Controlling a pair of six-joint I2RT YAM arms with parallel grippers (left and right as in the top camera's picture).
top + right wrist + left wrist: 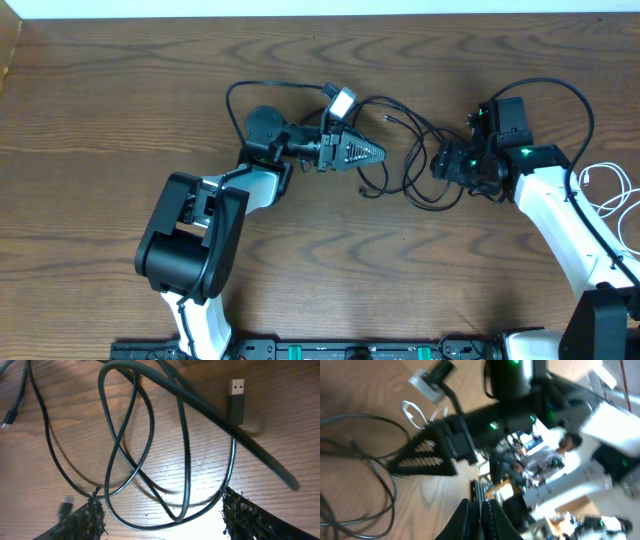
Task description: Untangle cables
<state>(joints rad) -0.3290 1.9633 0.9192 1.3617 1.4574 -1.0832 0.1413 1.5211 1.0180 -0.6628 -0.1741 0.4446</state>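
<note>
At the left, the left gripper [376,153] is shut, with nothing visibly pinched. Well below it and to the right, the black cables [415,165] lie looped over each other. The right gripper [161,502] hangs wide open above those loops, holding nothing. Closing here could catch two strands together and tighten the tangle. Far right, the white cable [606,166] lies apart.

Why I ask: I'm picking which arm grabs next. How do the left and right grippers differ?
The left gripper is shut; the right gripper stands wide open. The left gripper points level, high above the black cables; the right gripper hangs right over them, loops showing between its fingers. Only the right one sits close to the black cables, and neither plainly holds one.
</note>
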